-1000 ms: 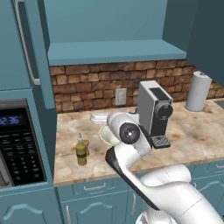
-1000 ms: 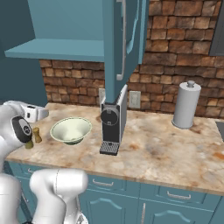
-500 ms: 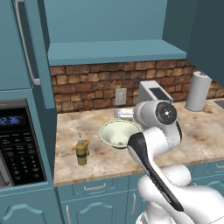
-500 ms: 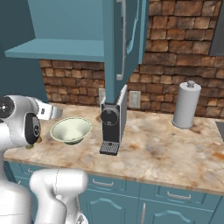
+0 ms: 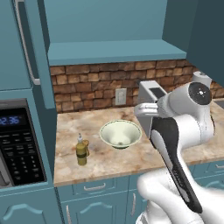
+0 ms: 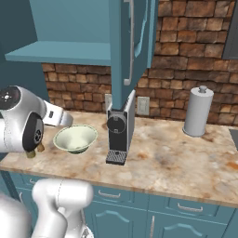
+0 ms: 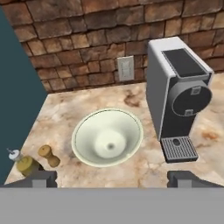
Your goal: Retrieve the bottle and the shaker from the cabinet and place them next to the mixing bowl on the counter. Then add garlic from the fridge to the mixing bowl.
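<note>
Hand view separates shaker (image 7: 48,155) from bottle (image 7: 25,163).

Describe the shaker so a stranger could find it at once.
On the marbled counter, look left of the mixing bowl, near the front edge. Two small things stand together there: the shaker is the short brown wooden one with a knob top, beside the taller olive-yellow bottle.

Base cams: rear L/R, facing fwd-down over surface (image 5: 109,162). Hand cam: close, looking down. All three share mixing bowl (image 5: 120,134) and coffee machine (image 7: 177,94).
</note>
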Motion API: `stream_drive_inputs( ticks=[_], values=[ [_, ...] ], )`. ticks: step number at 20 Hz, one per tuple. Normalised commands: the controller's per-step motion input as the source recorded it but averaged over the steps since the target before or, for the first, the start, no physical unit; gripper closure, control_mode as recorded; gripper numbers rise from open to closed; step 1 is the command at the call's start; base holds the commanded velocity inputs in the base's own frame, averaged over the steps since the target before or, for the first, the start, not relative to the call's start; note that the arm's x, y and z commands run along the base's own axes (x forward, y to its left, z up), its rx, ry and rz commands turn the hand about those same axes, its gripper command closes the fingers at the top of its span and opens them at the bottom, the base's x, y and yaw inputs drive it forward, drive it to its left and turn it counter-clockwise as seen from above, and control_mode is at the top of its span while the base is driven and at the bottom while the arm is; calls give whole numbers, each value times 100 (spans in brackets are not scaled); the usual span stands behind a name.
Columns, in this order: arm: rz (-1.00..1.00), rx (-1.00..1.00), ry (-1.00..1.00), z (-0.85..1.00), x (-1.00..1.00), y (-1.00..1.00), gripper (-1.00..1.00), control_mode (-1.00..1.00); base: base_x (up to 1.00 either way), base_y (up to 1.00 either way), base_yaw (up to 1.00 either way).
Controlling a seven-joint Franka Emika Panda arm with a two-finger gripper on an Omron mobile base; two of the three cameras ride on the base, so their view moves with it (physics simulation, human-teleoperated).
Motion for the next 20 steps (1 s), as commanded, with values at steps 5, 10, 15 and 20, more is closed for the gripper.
stream_drive_inputs(
  ticks=[5,10,15,20],
  values=[
    [0,0,13,17,-67,-35,-100,-100,0,0,0],
    [0,0,5,0,-48,-34,-100,-100,0,0,0],
    [0,-2,0,-6,-11,-9,-100,-100,0,0,0],
    [0,-5,0,-15,-1,0,-100,-100,0,0,0]
  ],
)
